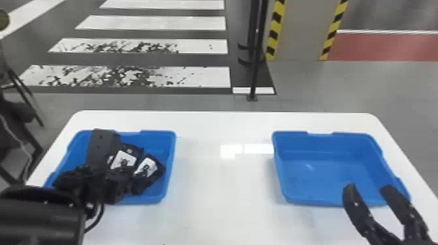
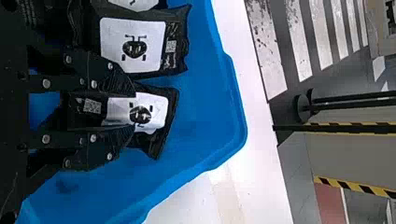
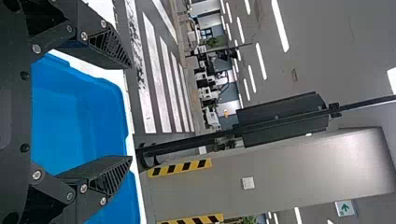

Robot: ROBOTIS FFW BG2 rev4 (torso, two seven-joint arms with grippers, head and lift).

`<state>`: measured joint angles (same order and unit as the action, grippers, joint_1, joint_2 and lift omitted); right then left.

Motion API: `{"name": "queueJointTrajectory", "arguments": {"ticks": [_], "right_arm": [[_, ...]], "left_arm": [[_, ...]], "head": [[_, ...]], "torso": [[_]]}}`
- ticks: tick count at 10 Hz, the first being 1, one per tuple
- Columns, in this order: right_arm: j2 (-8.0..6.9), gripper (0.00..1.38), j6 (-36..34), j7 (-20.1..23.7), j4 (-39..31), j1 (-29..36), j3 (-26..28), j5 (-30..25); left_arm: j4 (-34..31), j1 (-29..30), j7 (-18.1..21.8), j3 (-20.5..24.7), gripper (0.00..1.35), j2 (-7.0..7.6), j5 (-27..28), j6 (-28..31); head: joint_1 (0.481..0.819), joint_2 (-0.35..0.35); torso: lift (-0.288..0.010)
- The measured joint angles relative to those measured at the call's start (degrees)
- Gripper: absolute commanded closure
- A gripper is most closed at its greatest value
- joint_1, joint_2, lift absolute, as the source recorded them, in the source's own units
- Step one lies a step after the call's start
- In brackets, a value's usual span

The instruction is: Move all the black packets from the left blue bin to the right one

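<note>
You've got a black packet (image 2: 156, 100) in the left blue bin (image 1: 170, 146), toward its right side, and your left gripper (image 2: 135, 107) is opening over it to pinch it across the sides, one finger on each flank. It looks light and soft, a pouch that should give and crumple, and the glossy film may slip, so take hold across its full middle rather than on the flat end seam. Beside it lies another labelled packet (image 2: 156, 65), with part of a third label (image 2: 133, 3) beyond; watch that neither drags along on the lift. Over on the right, the right blue bin (image 1: 326, 145) sits on the white table (image 1: 221, 202), your right gripper (image 1: 368, 186) at its near side, fingers spread.
</note>
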<state>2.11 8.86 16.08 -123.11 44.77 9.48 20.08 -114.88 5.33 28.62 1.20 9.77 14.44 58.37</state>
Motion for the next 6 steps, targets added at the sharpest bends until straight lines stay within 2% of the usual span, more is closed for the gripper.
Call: {"name": "queueJointTrajectory", "arguments": {"ticks": [1,2,6], "right_arm": [[0.00,0.37,0.00,0.00,0.00,0.06,0.00,0.11],[0.00,0.37,0.00,0.00,0.00,0.08,0.00,0.20],[0.00,0.37,0.00,0.00,0.28,-0.10,-0.06,0.37]], "left_arm": [[-2.39,0.48,-0.11,0.14,0.17,-0.01,0.57,1.54],[-3.25,0.40,-0.17,0.23,0.20,0.02,0.96,2.44],[-2.60,-1.63,-0.31,-0.67,0.21,0.45,2.09,5.66]], "head": [[0.695,0.001],[0.695,0.005],[0.695,0.014]], "torso": [[-0.140],[-0.140],[-0.140]]}}
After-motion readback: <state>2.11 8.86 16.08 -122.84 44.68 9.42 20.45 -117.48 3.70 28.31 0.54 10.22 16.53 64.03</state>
